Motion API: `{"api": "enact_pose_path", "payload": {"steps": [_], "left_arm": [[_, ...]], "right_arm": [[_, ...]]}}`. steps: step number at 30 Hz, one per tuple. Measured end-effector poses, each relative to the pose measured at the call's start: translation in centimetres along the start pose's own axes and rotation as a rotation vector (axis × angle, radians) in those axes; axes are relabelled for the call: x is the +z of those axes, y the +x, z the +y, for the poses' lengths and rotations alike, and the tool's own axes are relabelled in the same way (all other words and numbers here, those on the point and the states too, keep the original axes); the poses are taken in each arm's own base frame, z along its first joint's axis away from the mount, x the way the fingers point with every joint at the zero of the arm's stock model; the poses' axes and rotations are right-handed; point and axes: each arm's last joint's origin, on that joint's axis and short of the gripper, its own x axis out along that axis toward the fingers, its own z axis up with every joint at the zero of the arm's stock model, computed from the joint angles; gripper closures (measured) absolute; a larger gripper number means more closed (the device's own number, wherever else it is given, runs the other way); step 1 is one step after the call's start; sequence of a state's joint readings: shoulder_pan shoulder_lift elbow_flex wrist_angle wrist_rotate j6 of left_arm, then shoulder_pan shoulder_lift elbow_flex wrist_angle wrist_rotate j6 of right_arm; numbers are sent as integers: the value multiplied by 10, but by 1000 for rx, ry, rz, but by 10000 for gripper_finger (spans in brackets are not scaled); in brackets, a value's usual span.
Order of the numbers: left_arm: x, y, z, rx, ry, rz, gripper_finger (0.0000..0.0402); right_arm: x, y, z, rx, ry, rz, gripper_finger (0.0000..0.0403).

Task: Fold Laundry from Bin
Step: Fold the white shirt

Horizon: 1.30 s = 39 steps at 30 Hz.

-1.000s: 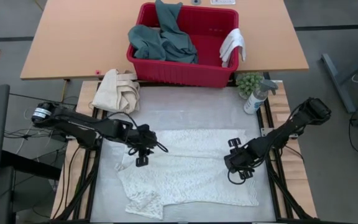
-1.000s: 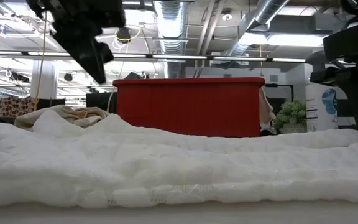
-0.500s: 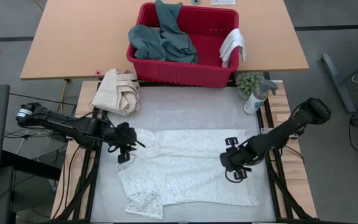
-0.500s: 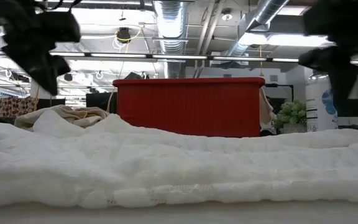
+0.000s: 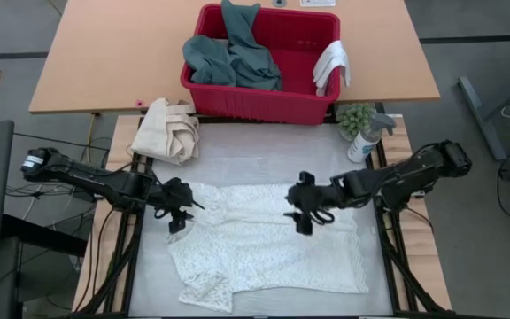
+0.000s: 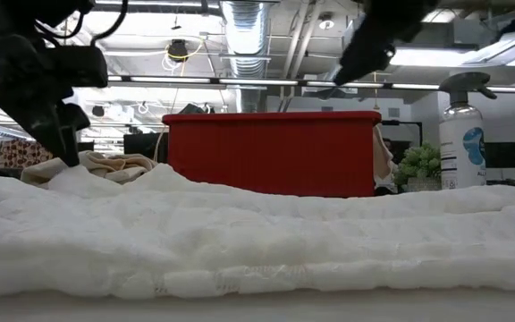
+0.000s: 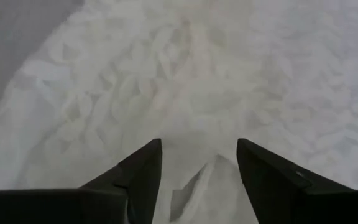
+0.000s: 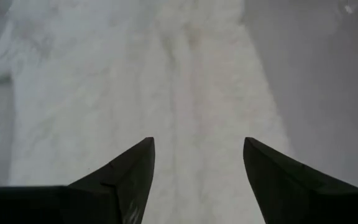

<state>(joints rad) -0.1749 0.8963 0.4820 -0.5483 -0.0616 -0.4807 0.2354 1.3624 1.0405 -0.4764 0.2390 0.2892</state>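
Right gripper (image 5: 301,214) has swung inward over the white shirt (image 5: 264,244), jaws apart.

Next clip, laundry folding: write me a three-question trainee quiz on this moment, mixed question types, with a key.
1. True or false: the white textured shirt lies spread on the table, outside the red bin.
2. Which gripper is over the shirt's left edge? A) left gripper B) right gripper
3. Fill in: the teal-green garment lies in the ____.

Key: 1 true; 2 A; 3 bin. Both wrist views show open fingers above the shirt, nothing held.
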Motion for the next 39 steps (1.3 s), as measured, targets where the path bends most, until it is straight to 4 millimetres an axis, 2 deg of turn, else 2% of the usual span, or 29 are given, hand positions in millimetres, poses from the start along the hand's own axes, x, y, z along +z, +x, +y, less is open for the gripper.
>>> {"api": "enact_pose_path", "payload": {"steps": [5,10,14,22,25,30,32,36,39], "left_arm": [[-1,8,0,21,-28,43,233],[1,15,-1,37,-52,48,318],[7,15,-5,1,-100,-27,390],[7,5,-14,-77,-155,-83,401],[4,5,-15,-45,-148,-71,401],[3,4,-11,48,-191,-115,400],[4,1,-11,37,-192,-134,393],[3,-6,-9,30,-218,-158,363],[0,-11,-6,60,-259,-165,332]], "right_arm": [[8,3,-13,-26,47,-48,133],[11,3,-16,-45,51,-74,132],[18,18,-13,-38,70,-141,132],[30,89,-7,28,115,-274,132],[44,112,-7,27,96,-295,132],[61,159,1,89,60,-198,132],[67,170,3,80,54,-153,132],[80,179,2,69,59,-147,132],[79,188,2,63,61,-130,132]]}}
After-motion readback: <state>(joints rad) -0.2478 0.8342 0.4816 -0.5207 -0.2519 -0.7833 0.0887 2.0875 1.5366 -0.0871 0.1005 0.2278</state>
